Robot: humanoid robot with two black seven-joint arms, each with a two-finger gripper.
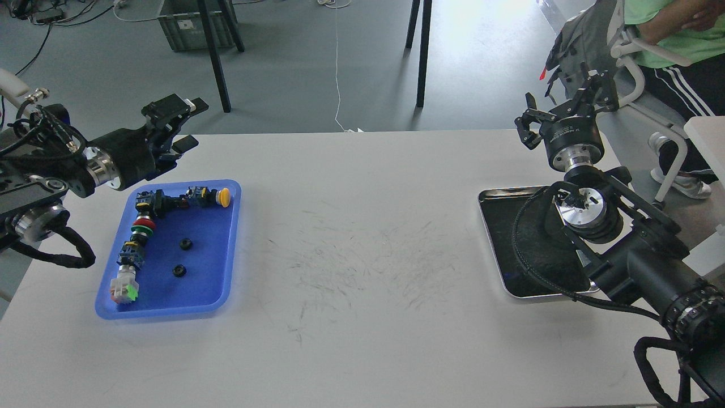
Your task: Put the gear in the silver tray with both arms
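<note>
Two small black gears (185, 244) (179, 271) lying loose on the floor of the blue tray (229, 277), at 9 o'clock on the tabletop (362, 340), beside an L-shaped row of push-button switches (141, 226). Silver tray (498, 226) at 3 o'clock, partly hidden by the right arm. Left gripper (190, 124) poised above the blue tray's far edge, jaws released and holding nothing. Right gripper (563, 96) raised beyond the silver tray, jaws spread, holding nothing.

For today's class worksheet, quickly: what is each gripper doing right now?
Left gripper: open, empty, above the table behind the blue tray.
Right gripper: open, empty, raised beyond the silver tray.
</note>
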